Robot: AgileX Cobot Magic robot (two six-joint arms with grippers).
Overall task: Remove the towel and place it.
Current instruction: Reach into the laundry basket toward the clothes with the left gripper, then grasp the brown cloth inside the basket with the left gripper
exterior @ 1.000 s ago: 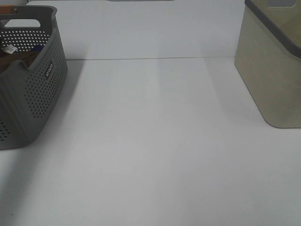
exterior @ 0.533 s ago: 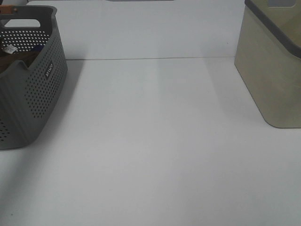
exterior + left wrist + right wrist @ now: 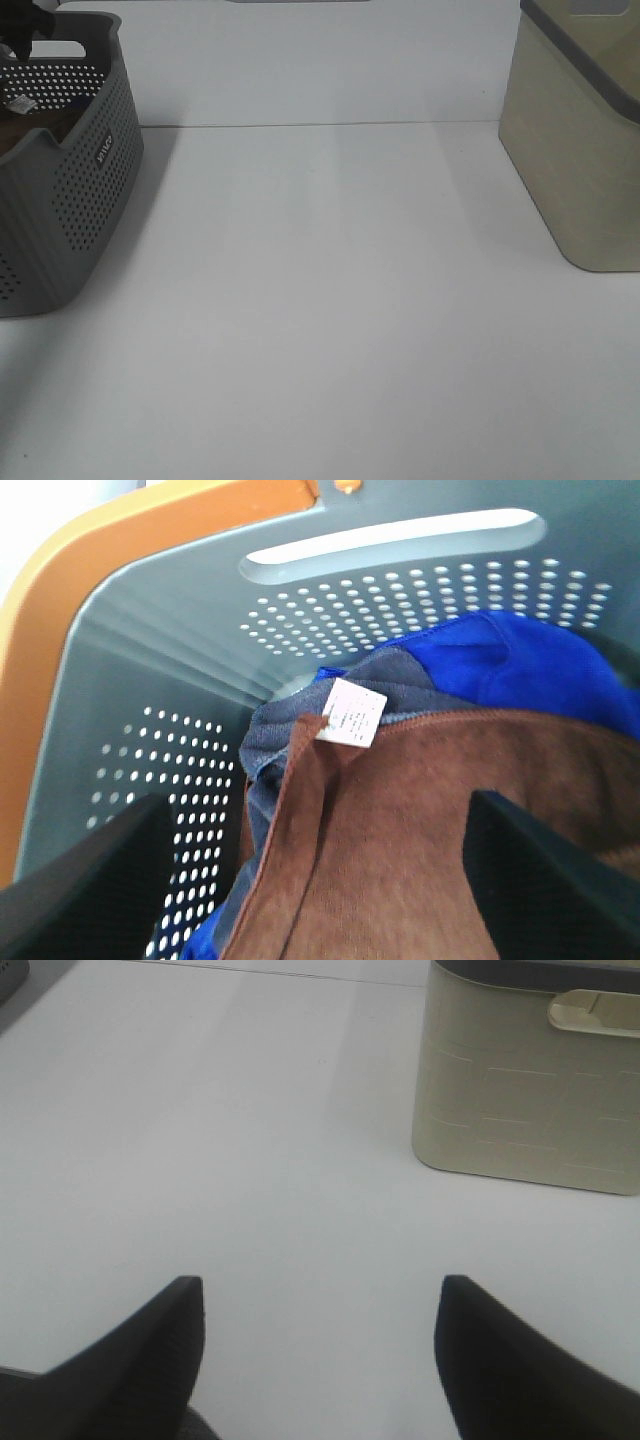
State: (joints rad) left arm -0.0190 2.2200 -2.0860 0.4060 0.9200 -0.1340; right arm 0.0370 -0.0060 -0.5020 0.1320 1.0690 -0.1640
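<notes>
Overhead view, 10 o'clock: grey perforated basket (image 3: 90,190) on the desk (image 3: 330,300). The brown towel (image 3: 400,850) is inside it, on top of the pile. It has a white tag (image 3: 352,712) at one corner, and a blue cloth (image 3: 520,665) is bunched against its hem and partly under it. Our left pincer (image 3: 315,810) hangs over the towel, jaws spread wide, pinching nothing; we can't tell if it touches the fabric yet. We judge the grasp is the step in hand and the task has barely begun. Our right pincer (image 3: 322,1285) is also spread and empty, over bare desk, facing the beige bin (image 3: 580,150) at 2 o'clock.

Risks we see:
- Double pick: the blue cloth touches the towel's hem, so a deep or off-centre close near the tag corner would likely drag both out.
- Thin grab: pinching only the hem or the tag could slip once the plush weight hangs.
- Snag: the towel fills much of the basket and nothing pins the basket down, so a low lift could catch the wall and tip or slide it.
- Wall hit: the jaws are wide and the perforated wall is near one finger, so the descent could clip it.
</notes>
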